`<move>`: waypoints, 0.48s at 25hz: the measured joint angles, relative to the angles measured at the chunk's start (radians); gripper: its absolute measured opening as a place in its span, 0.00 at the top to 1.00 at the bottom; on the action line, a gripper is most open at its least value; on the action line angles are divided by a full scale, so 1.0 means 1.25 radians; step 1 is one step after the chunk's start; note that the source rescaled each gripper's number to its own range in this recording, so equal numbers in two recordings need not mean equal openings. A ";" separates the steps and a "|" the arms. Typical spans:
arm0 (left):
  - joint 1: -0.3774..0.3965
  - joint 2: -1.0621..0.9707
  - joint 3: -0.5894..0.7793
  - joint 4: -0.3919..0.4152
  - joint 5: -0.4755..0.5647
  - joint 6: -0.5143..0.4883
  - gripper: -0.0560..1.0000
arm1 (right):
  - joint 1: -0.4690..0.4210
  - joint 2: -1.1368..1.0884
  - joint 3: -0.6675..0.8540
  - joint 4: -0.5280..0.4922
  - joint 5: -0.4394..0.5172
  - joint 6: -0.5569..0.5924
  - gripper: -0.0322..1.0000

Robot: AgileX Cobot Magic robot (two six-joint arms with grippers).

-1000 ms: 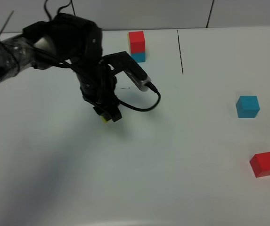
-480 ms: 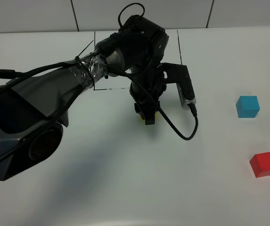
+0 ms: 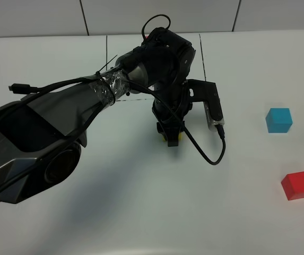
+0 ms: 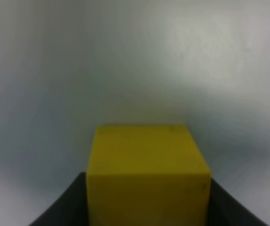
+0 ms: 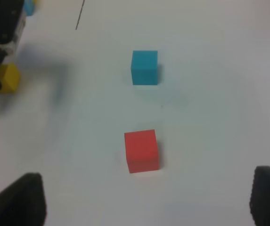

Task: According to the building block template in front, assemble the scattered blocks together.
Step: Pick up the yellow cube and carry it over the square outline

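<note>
My left gripper point(image 3: 170, 139) reaches across to the table's middle, shut on the yellow cube point(image 3: 176, 136). The left wrist view shows that cube point(image 4: 146, 174) between the dark fingers point(image 4: 64, 209). It is low over the table; whether it touches, I cannot tell. The cyan-blue cube point(image 3: 278, 120) and the red cube point(image 3: 297, 185) lie apart at the right. In the right wrist view the cyan-blue cube point(image 5: 144, 67) and red cube point(image 5: 142, 150) lie beyond my open, empty right gripper point(image 5: 148, 193). The left arm hides the template except a red sliver point(image 3: 147, 36).
Thin black lines point(image 3: 201, 53) mark the rectangle at the back of the white table point(image 3: 141, 212). The left arm's body and a looping cable point(image 3: 215, 159) cover the left and middle of the exterior high view. A tiled wall point(image 3: 35, 16) runs behind.
The left arm has swung right from left of centre to the middle, carrying the yellow cube and now covering the template. The cyan-blue and red cubes have not moved.
</note>
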 joint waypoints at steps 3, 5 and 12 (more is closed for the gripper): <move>0.000 0.000 0.000 0.000 -0.003 0.000 0.94 | 0.000 0.000 0.000 0.000 0.000 0.000 0.24; 0.000 0.000 0.000 0.000 -0.003 0.000 0.94 | 0.000 0.000 0.000 0.000 0.000 0.001 0.24; 0.000 0.000 0.000 0.000 0.000 0.001 0.94 | 0.000 0.000 0.000 0.000 0.000 0.002 0.24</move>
